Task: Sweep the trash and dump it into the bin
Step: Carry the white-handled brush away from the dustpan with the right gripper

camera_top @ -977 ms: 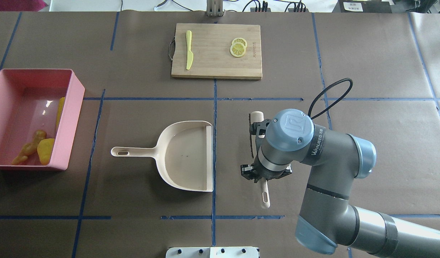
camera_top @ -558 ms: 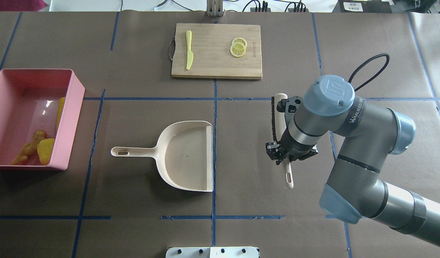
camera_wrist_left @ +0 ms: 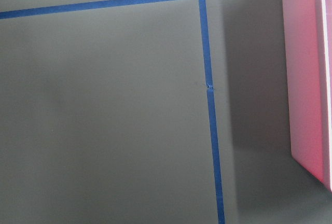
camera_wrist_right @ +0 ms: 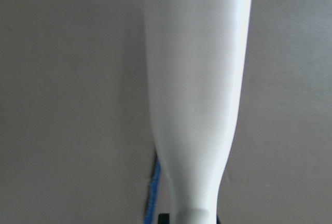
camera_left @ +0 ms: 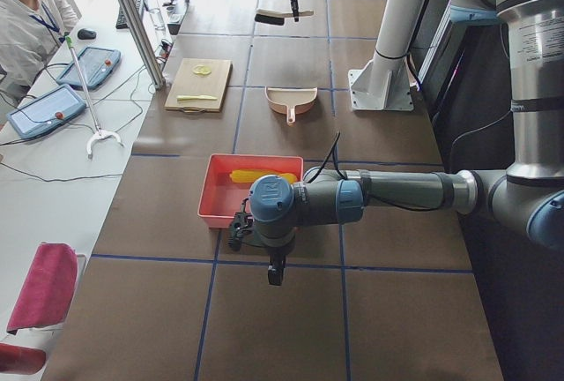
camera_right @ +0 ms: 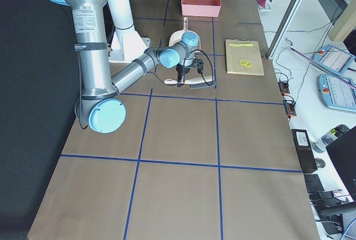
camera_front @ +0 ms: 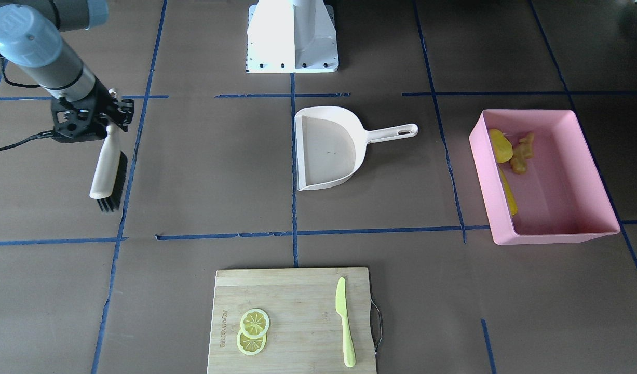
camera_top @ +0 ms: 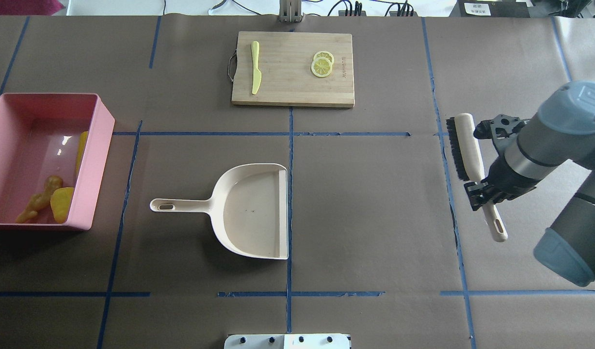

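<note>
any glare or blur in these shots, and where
Overhead: a white glare patch on the bin floor. Right wrist: the brush runs down the middle of the frame, soft and out of focus. Left wrist: the bin's wall throws a dark shadow on the table.

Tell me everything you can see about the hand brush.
The hand brush has a smooth cream body, plastic by the look, tapering to a handle with a hanging slot, and black bristles along one side of its head. The right tool is shut on the handle. The brush lies roughly level, seemingly lifted off the table, out on the robot's right, far from the dustpan.
</note>
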`<state>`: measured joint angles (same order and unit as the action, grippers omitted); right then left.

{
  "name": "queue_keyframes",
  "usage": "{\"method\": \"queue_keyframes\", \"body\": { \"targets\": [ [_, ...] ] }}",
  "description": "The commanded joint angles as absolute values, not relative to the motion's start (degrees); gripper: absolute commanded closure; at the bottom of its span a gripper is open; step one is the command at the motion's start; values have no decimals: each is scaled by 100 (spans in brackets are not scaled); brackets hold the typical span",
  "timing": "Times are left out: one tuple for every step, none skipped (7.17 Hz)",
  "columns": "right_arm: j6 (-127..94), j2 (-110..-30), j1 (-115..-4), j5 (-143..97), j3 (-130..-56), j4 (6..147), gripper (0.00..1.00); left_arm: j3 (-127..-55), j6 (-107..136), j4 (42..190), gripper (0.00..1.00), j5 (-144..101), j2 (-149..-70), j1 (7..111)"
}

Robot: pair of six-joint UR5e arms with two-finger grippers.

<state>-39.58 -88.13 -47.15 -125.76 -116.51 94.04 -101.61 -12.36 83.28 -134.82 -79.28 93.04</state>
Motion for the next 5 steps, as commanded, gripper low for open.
{"method": "queue_keyframes", "body": {
  "targets": [
    [-2465,-9831,-5595,-12901,-11646,9387,100,-10178,-1239,8341,0,-13482,-7936,9299],
    [-2444,-10296,-5686,-12902,-11646,9352,99,-10178,-1239,8341,0,-13482,-7937,9299],
    [-2443,-10510,-5704,-12894,-11445,9012,99,-10186,-1239,8341,0,-13482,-7937,9290],
    [-2478,-10851,-5730,-12894,-11295,8461,99,-10187,-1239,8341,0,-13482,-7937,9290],
    [-2496,-11089,-5774,-12911,-11190,8072,99,-10187,-1239,8341,0,-13482,-7937,9290]
  ]
}}
